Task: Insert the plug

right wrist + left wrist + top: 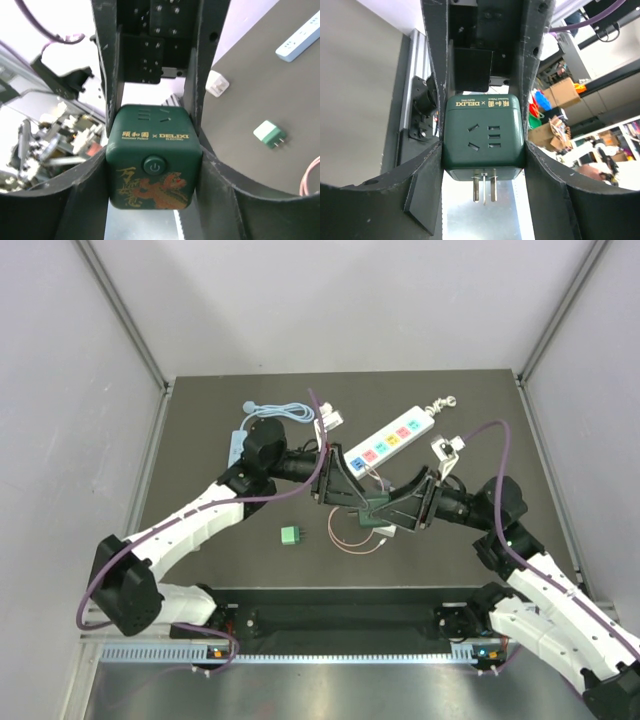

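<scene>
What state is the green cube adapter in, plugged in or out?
Out. The green cube adapter shows bare prongs; left pincer and right pincer clamp it away from the white power strip.

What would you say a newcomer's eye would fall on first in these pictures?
The dark green cube adapter, clamped between the left hand and the right hand over the table, prongs pointing down in the left wrist view, a dragon in the right. Behind it lies a white power strip with coloured sockets; a small green plug sits nearer the bases.
</scene>
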`<state>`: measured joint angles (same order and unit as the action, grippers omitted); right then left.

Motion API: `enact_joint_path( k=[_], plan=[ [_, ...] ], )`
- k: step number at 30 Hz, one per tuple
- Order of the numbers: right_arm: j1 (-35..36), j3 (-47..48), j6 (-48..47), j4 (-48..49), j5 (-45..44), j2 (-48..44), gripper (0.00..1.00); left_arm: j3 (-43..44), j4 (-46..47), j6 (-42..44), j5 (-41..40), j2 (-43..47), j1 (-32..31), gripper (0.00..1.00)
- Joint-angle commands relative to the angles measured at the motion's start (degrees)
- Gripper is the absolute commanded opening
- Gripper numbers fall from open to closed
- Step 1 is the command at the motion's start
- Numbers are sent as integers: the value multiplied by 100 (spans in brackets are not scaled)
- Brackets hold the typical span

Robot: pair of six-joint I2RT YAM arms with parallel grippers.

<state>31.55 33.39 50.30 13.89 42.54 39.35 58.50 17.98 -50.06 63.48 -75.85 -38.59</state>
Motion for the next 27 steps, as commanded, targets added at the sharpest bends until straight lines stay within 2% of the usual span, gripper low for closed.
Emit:
enact_joint_path(
  k=[1, 2, 3, 4, 5, 6, 7, 9, 10, 11, 14, 16, 17, 19, 22, 25, 27],
  plan=[
    [-9, 115, 67, 545, 245, -156, 25, 214, 189, 111, -301, 159, 0, 0],
    [-9, 115, 50, 545, 228, -165, 15, 241, 58, 154, -388, 159, 9, 1],
    [-9, 115, 32, 518, 211, -191, 2, 293, -204, 268, -520, 159, 9, 14],
    [-9, 176, -98, 431, 149, -226, 0, 424, -738, 547, -765, 150, 18, 53],
    [-17, 255, -239, 265, 79, -235, 0, 504, -1056, 681, -915, 159, 18, 68],
    [-17, 352, -614, -276, -17, -253, 0, 565, -1303, 813, -1108, 167, 18, 79],
    [-17, 622, -853, -612, -253, -261, 0, 697, -1497, 1014, -1415, 185, 27, 83],
    [-26, 940, -1659, -1780, -588, -218, 0, 785, -1989, 1121, -1732, 290, 62, 98],
    [-52, 1307, -1916, -2167, -946, -113, 0, 838, -2148, 1156, -2152, 395, 132, 98],
    [-70, 1493, -2180, -2893, -1141, -25, 0, 821, -2262, 1148, -2304, 457, 184, 98],
    [-114, 2258, -2963, -4064, -1976, 519, 0, 812, -2526, 1270, -2734, 720, 491, 98],
    [-219, 2923, -3412, -4586, -2607, 1175, 0, 865, -3123, 1576, -3287, 922, 650, 98],
    [-254, 3163, -3552, -5023, -2837, 1432, 0, 865, -3325, 1718, -3855, 993, 668, 98],
    [-403, 3785, -3965, -5264, -3294, 2177, 0, 830, -3791, 2156, -4421, 1160, 686, 98],
    [-658, 4541, -4607, -5379, -3419, 3135, 0, 655, -4082, 2579, -5178, 1309, 677, 98],
    [-861, 5323, -4986, -5502, -3883, 4119, 0, 505, -4214, 2843, -5294, 1354, 686, 98],
    [-957, 5843, -5485, -5564, -4217, 4823, 0, 461, -4285, 3002, -5023, 1398, 677, 97]
  ],
)
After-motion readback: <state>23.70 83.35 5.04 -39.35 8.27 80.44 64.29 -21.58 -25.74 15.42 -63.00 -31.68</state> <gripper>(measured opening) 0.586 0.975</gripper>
